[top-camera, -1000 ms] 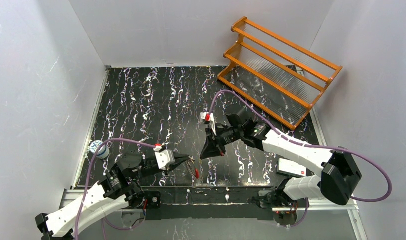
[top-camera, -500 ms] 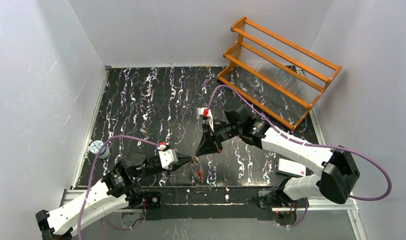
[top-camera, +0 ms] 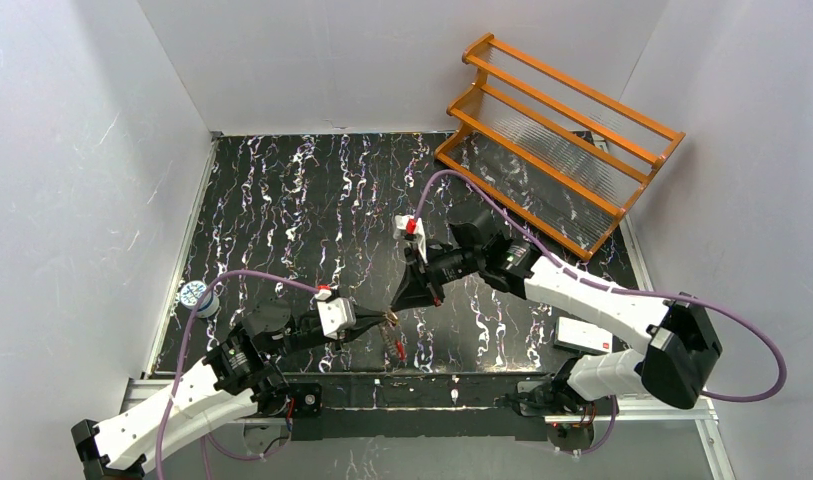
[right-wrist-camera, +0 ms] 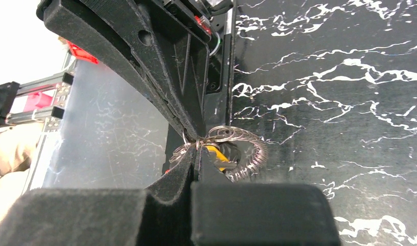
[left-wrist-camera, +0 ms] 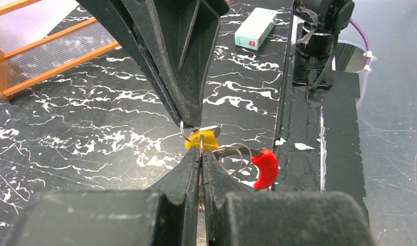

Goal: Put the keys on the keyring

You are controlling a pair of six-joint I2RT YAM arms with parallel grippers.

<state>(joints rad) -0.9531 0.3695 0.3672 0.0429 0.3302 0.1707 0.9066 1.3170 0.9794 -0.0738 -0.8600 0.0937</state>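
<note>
Over the near edge of the worktop (top-camera: 282,200), midway along, the left gripper (left-wrist-camera: 201,156) is pinched shut on the ring (left-wrist-camera: 265,168) and the right gripper (left-wrist-camera: 190,119) is shut, apparently on its wire too, tip to tip. The yellow-headed key hangs threaded on the wire. A second key, red-headed, hangs on the ring too.

Left arm (top-camera: 197,385) low, stretched from its base at 7 o'clock toward 3 o'clock. Left gripper (top-camera: 380,322): jaws pressed together. Right arm (top-camera: 592,300) folded at the elbow near 4 o'clock, forearm running toward 10 o'clock, wrist bent over. Right gripper (top-camera: 396,308) points to 7 o'clock, jaws closed. The two tips sit just beside each other.
</note>
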